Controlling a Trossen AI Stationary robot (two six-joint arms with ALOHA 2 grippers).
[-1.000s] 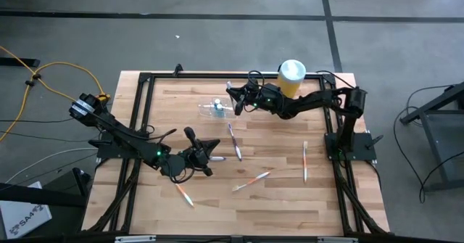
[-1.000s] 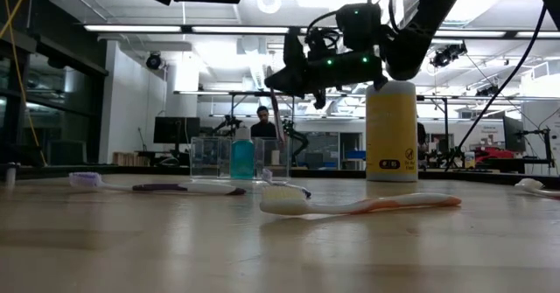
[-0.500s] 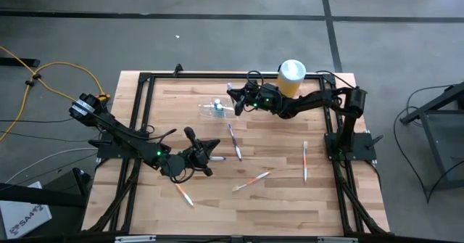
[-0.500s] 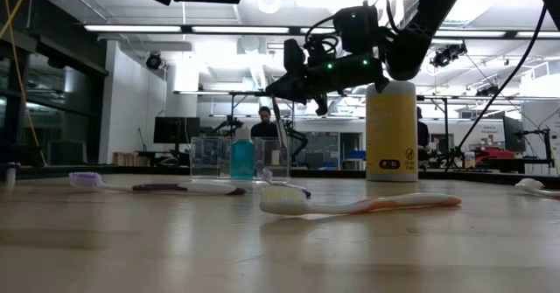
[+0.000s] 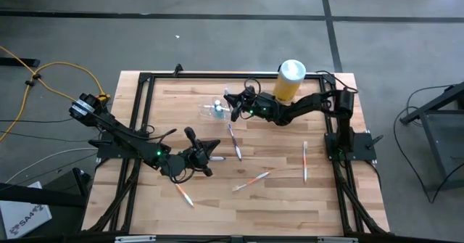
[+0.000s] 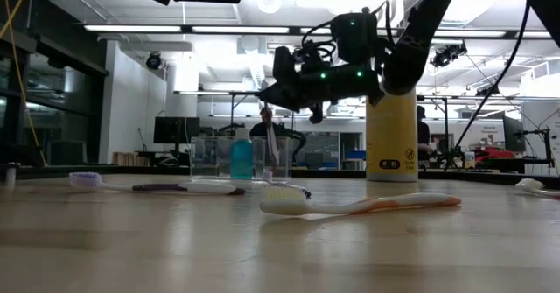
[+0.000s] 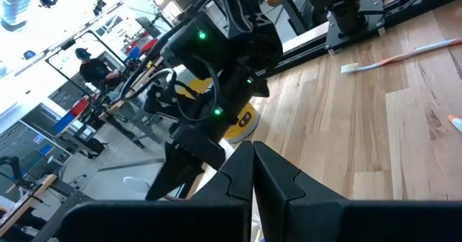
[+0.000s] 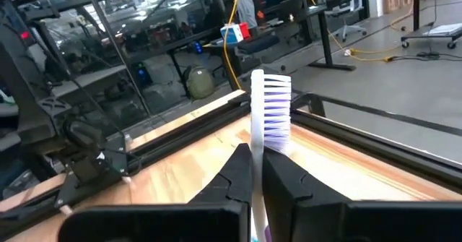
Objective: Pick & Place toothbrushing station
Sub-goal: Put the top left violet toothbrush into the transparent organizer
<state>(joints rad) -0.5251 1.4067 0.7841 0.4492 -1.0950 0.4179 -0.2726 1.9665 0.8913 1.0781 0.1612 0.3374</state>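
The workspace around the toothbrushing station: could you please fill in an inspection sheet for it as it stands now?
Surface: wooden table inside a black frame.
Job's things: clear toothbrushing station at the back, a blue bottle inside; purple-bristled toothbrush upright in the right gripper.
Clutter: yellow canister with white lid at the back edge; loose toothbrushes scattered on the wood.
Grippers: right gripper shut on the toothbrush, raised beside the station; left gripper shut, holding nothing, high over the table.
Cables: yellow cable on the floor, left of the table.
Surroundings: grey floor; a person far behind the table in the low view.
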